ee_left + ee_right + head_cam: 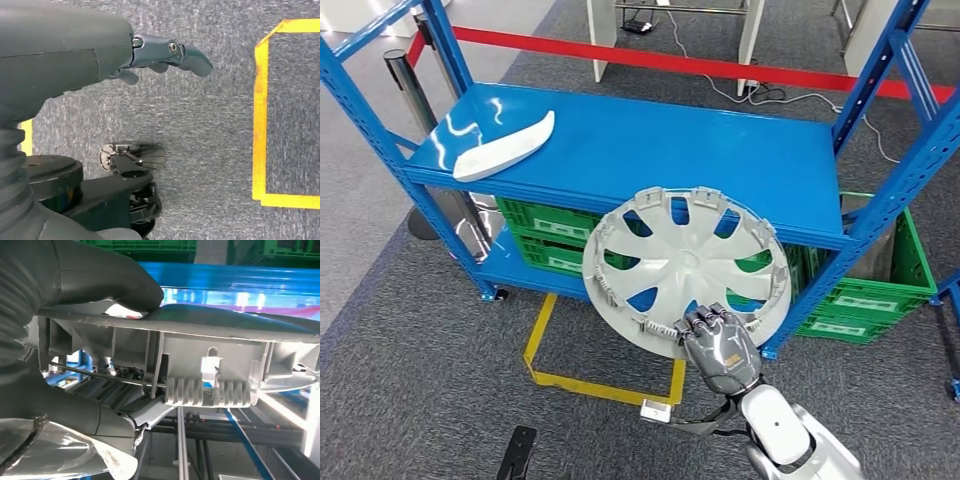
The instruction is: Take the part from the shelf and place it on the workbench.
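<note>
Round silver plastic wheel cover (687, 268): held at its near rim by the right hand (718, 345), before the blue metal shelf (637, 150). Long white curved plastic trim piece (503, 148): laid on the shelf's left end. Green plastic crates (546, 235): stored beneath.

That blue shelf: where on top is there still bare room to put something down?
Most of the blue shelf's top is bare: the whole stretch from the white curved part across to the right posts. The near front edge is bare too; the right hand holds the wheel cover in the air before it.

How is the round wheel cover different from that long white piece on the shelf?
The wheel cover is round with spoke-like openings; the long white piece is narrow, curved and solid. The cover is held by its rim in the right hand, tilted, off the blue shelf; the white piece lies flat on it. Both are pale.
</note>
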Motion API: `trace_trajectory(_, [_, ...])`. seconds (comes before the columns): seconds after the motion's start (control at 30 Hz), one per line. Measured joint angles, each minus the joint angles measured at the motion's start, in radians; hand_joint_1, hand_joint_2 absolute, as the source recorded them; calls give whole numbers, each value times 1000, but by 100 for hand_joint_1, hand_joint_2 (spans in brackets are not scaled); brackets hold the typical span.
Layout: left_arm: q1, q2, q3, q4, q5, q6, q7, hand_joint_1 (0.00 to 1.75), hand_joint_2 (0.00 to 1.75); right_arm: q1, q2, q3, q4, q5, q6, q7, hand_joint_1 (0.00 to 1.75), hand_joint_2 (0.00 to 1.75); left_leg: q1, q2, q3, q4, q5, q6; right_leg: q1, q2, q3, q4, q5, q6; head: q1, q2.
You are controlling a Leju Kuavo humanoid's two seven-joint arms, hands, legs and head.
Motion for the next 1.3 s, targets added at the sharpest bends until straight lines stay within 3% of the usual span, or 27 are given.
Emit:
trace_trajectory(0.07, [-2, 1, 0, 0, 0, -1, 2, 0, 175, -1, 0, 0, 0, 1, 0, -1, 154, 175, 3, -20, -12, 13, -1, -15, -6, 40, 68, -117, 29, 0, 1, 0])
trace_trajectory(0.13, [-2, 1, 0, 0, 0, -1, 3, 0, 175, -1, 0, 1, -1, 2, 0, -1, 154, 175, 5, -37, -25, 19, 4, -31, -4, 54, 84, -140, 24, -9, 1, 0])
trace_trajectory(0.2, [1, 3, 0, 0, -1, -2, 4, 0, 175, 0, 0, 2, -1, 2, 0, -1, 154, 175, 8, -49, -33, 20, 9, -43, -2, 31, 82, -139, 30, -24, 1, 0])
trace_trajectory(0.27, [2, 4, 0, 0, -1, -2, 5, 0, 175, -1, 0, 3, -1, 2, 0, -1, 154, 175, 7, -20, -53, 60, -18, -52, -3, 7, 83, -144, 35, -38, -4, 0])
trace_trajectory(0.33, [1, 5, 0, 0, -1, -2, 6, 0, 175, -1, 0, 3, -1, 3, 0, -1, 154, 175, 6, 24, -105, 176, -80, -59, 1, -20, 83, -147, 36, -48, -10, 0])
trace_trajectory(0.37, [1, 6, 0, 0, -2, -2, 8, 0, 175, -1, 0, 3, -1, 3, 0, 0, 154, 175, 7, 34, -133, 244, -108, -61, 3, -34, 83, -146, 35, -51, -11, 0])
trace_trajectory(0.4, [2, 6, 0, 0, -2, -2, 11, 0, 175, -1, 0, 3, -1, 3, 0, 0, 154, 175, 7, 38, -151, 287, -120, -62, 5, -48, 83, -146, 33, -52, -11, 0])
trace_trajectory(0.43, [3, 7, 0, 0, -3, -3, 14, 0, 175, -1, 0, 4, -1, 4, 0, 0, 154, 175, 7, 41, -152, 297, -114, -63, 5, -61, 84, -146, 32, -53, -11, 0])
trace_trajectory(0.47, [4, 8, 0, 0, -3, -3, 17, 0, 175, -1, 0, 4, -1, 4, 0, 1, 154, 175, 7, 44, -134, 266, -90, -62, 5, -74, 86, -145, 30, -53, -11, 0])
trace_trajectory(0.5, [5, 9, -1, 0, -4, -3, 20, 0, 175, -1, 0, 4, -1, 6, 0, 2, 154, 175, 7, 57, -100, 201, -55, -60, 5, -85, 89, -145, 28, -51, -11, 0])
trace_trajectory(0.57, [4, 10, -1, 0, -7, -4, 24, 0, 175, -1, 1, 4, -1, 11, 0, 5, 154, 175, -3, 109, -37, 75, -12, -51, 10, -105, 93, -144, 23, -43, -12, 0])
trace_trajectory(0.63, [4, 10, -1, 0, -9, -4, 26, 0, 175, -1, 1, 6, -1, 16, 0, 9, 154, 175, -13, 137, -22, 30, -11, -39, 18, -125, 96, -146, 20, -34, -10, 0])
trace_trajectory(0.7, [8, 11, -2, 0, -10, -4, 27, 0, 175, -1, 1, 8, -1, 19, 0, 10, 154, 175, -12, 113, -27, 26, -7, -26, 19, -145, 98, -149, 15, -23, -8, 0])
trace_trajectory(0.73, [10, 12, -2, 0, -10, -4, 28, 0, 175, -1, 1, 10, -1, 19, 0, 11, 154, 175, -10, 100, -28, 24, -6, -19, 17, -134, 96, -143, 5, -18, -6, 0])
trace_trajectory(0.8, [10, 12, -2, 0, -10, -4, 30, 0, 175, -2, 1, 13, -2, 20, -1, 12, 154, 175, -6, 73, -27, 20, -1, -7, 13, -79, 65, -75, -40, -14, -2, 0])
trace_trajectory(0.83, [9, 13, -2, 0, -11, -4, 32, 0, 175, -1, 1, 14, -2, 21, -1, 12, 154, 175, -7, 60, -28, 20, 0, -2, 13, -48, 36, -10, -71, -14, 1, 0])
trace_trajectory(0.9, [10, 13, -3, 0, -15, -3, 40, 0, 175, 1, 1, 15, -2, 22, -1, 14, 154, 175, -10, 30, -29, 21, 0, 2, 15, -22, -31, 118, -112, -18, 2, 0])
trace_trajectory(0.93, [12, 14, -4, 0, -18, -2, 47, 0, 175, 3, 1, 16, -2, 23, -1, 15, 154, 175, -12, 14, -28, 21, 0, 3, 16, -17, -51, 144, -107, -20, 2, 0])
trace_trajectory(0.97, [14, 15, -4, 0, -21, 0, 54, 0, 175, 6, 1, 16, -2, 25, -1, 17, 154, 175, -13, -2, -28, 22, 0, 3, 18, -15, -52, 131, -83, -24, 2, 0])
trace_trajectory(1.0, [18, 16, -5, 0, -24, 2, 61, 0, 175, 9, 1, 17, -3, 27, -1, 19, 154, 175, -14, -17, -27, 23, 0, 3, 19, -8, -34, 78, -43, -29, 2, 0])
trace_trajectory(1.07, [23, 19, -6, 0, -29, 8, 72, 0, 175, 13, 1, 17, -5, 32, -1, 24, 154, 175, -15, -45, -31, 28, 0, 1, 17, 37, 20, -55, 24, -40, 1, 0])
trace_trajectory(1.13, [26, 21, -6, 0, -31, 10, 78, 0, 175, 18, 0, 17, -10, 37, -2, 30, 154, 175, -11, -69, -42, 32, 3, -6, 15, 74, 52, -123, 42, -44, 1, 0])
trace_trajectory(1.2, [30, 24, -6, 0, -32, 11, 81, 0, 175, 23, 1, 17, -14, 40, -3, 33, 154, 175, -7, -91, -49, 31, 9, -19, 17, 63, 59, -133, 41, -46, 1, 0])
trace_trajectory(1.23, [33, 26, -6, 0, -33, 11, 83, 0, 175, 25, 1, 17, -15, 40, -4, 34, 154, 175, -9, -87, -51, 33, 6, -25, 15, 50, 64, -139, 43, -50, 1, 0])
trace_trajectory(1.3, [34, 28, -6, 0, -34, 11, 85, 0, 175, 28, 2, 17, -18, 40, -4, 35, 154, 175, -15, -41, -70, 78, -23, -38, 9, 20, 75, -151, 47, -59, -9, 0])
